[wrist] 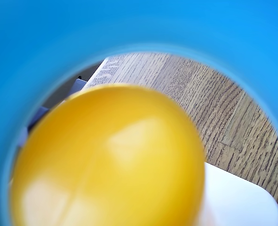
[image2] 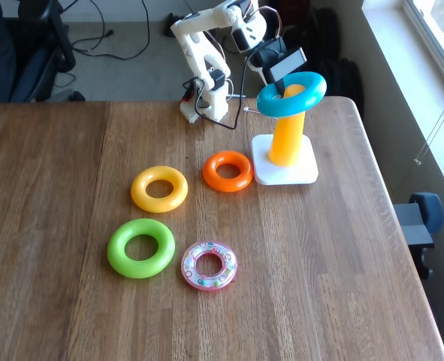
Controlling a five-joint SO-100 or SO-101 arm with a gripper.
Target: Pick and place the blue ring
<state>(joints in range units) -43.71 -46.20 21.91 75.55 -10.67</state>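
One relation governs the coming move: how the hole of the blue ring (image2: 291, 93) sits over the yellow peg (image2: 288, 135). In the fixed view the ring is held tilted at the peg's top, far right on the table (image2: 342, 286), its left side lower and its right side raised, with the rounded peg tip showing through the hole. The wrist view agrees: the ring (wrist: 30, 56) frames the picture, and the peg's dome (wrist: 110, 160) is seen through its hole, low and to the left rather than centred, with wood and the white base (wrist: 242, 202) beyond.

The gripper (image2: 280, 84) is placed at the ring's far-left rim and appears clamped on it, since the ring hangs clear of the base (image2: 300, 174); the fingertips themselves are hidden behind the rim.

It is judged that the ring is threaded but not yet dropped. Levelling and a straight descent along the peg's upright axis would be called for before release; a tilted release might let the rim catch on the dome.

Four other rings lie left of the base and need not be touched.
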